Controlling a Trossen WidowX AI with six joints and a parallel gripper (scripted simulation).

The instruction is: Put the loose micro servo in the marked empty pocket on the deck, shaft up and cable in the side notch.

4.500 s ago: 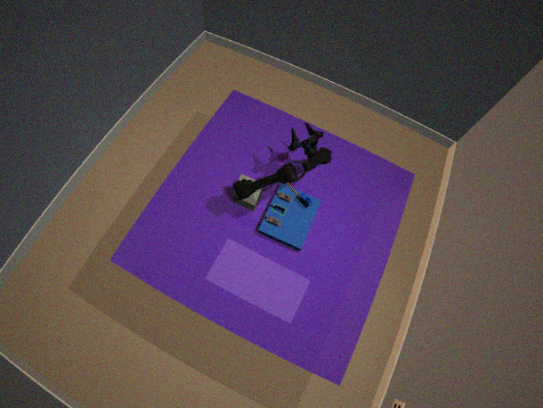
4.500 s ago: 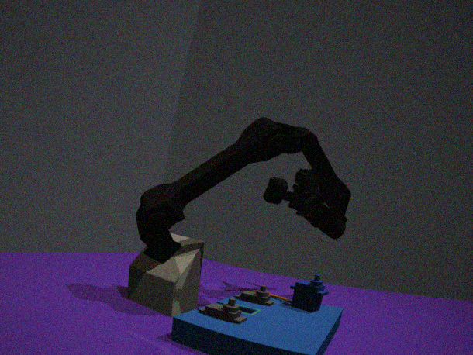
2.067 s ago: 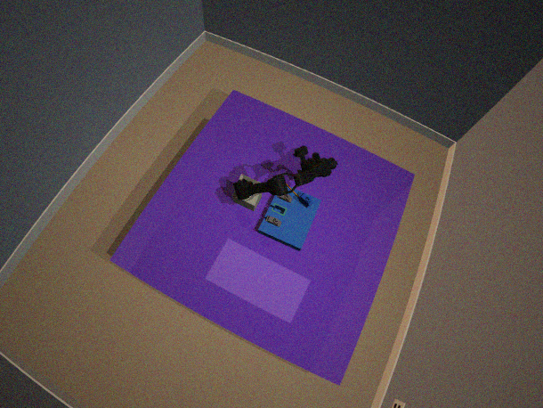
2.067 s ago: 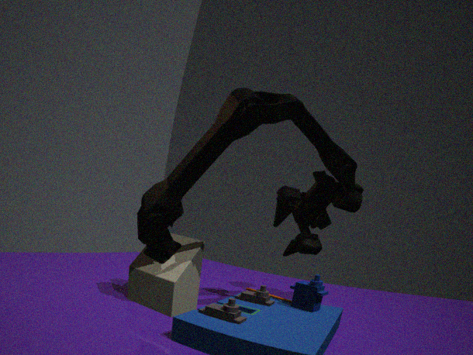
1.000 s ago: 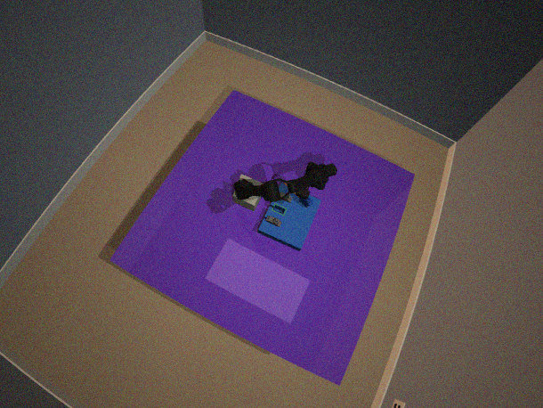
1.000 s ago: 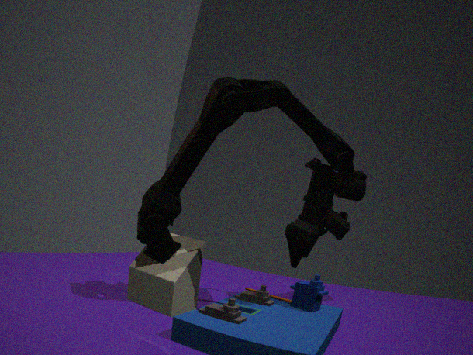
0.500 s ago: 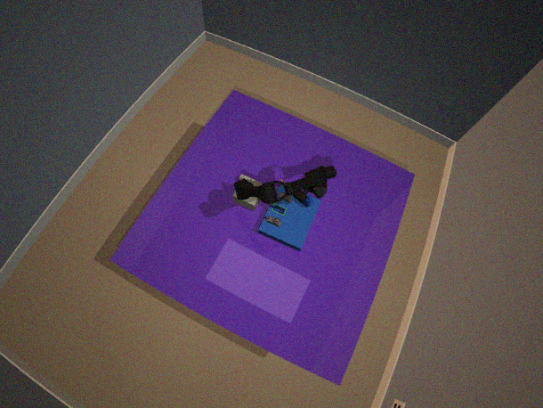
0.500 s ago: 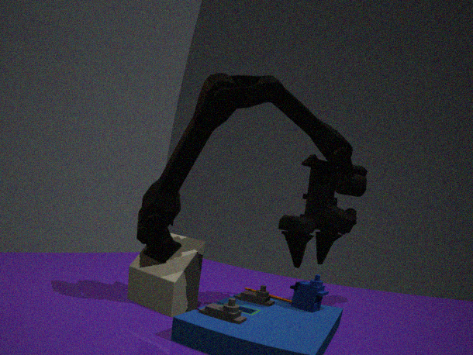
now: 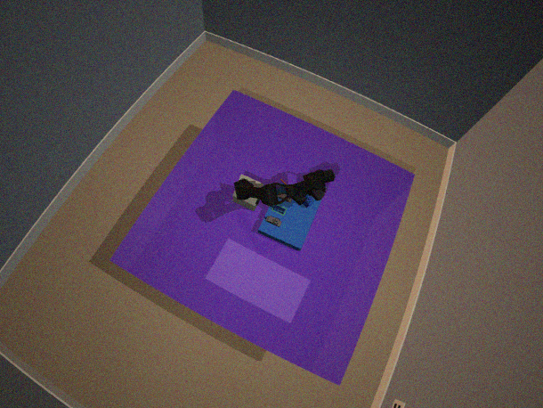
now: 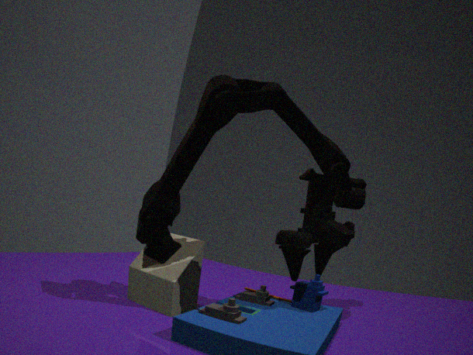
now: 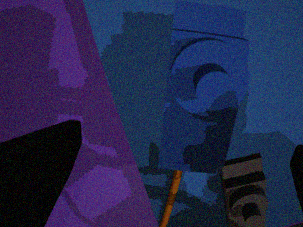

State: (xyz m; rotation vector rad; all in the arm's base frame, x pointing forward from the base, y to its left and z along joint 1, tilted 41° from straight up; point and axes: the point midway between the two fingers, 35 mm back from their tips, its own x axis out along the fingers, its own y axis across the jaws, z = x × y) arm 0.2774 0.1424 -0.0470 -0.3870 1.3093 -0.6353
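Observation:
The blue micro servo stands upright on the far right part of the blue deck, its output shaft up. Its orange cable runs off toward the brown servos. The marked pocket, outlined in green, is empty; it is out of the wrist view. My gripper is open and empty, pointing down. Its tips are close above the servo, and in the wrist view the servo lies between them sideways. In the top view the arm mostly hides the servo.
Two brown installed servos flank the pocket, one at the near side and one at the far side, close to the cable. The pale arm base stands just beyond the deck's left end. The deck rests on a purple surface.

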